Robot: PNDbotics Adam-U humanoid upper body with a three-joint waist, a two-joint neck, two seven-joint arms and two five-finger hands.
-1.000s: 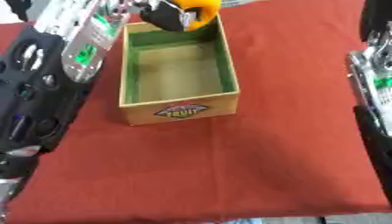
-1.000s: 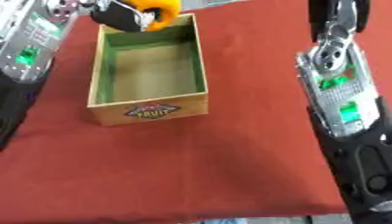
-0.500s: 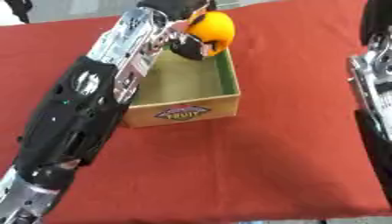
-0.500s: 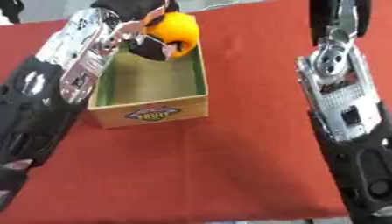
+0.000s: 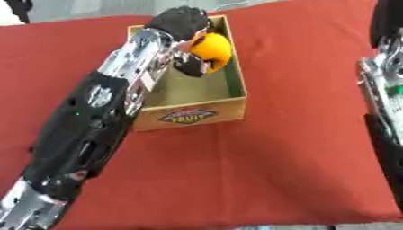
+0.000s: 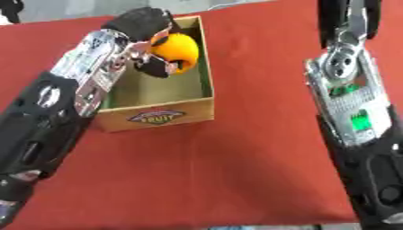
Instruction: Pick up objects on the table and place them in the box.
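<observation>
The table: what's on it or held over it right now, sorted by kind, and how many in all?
Orange round object, held in the left hand over the box: 1
Wooden box with a label on its front: 1
Red cloth covering the table: 1
Total: 3
The right hand is only partly visible, at the top edge.

- Left hand (image 5: 182, 23): matte black, rounded back, with dark fingers (image 5: 191, 68).
- Left forearm (image 5: 140, 58): polished silver casing with small dark marks and a pale label.
- Left upper arm (image 5: 82, 134): glossy black shell bearing a grey round emblem and one tiny green light.
- Right arm (image 6: 350, 103): silver housing, round joint, green lit panel; black shell below.
</observation>
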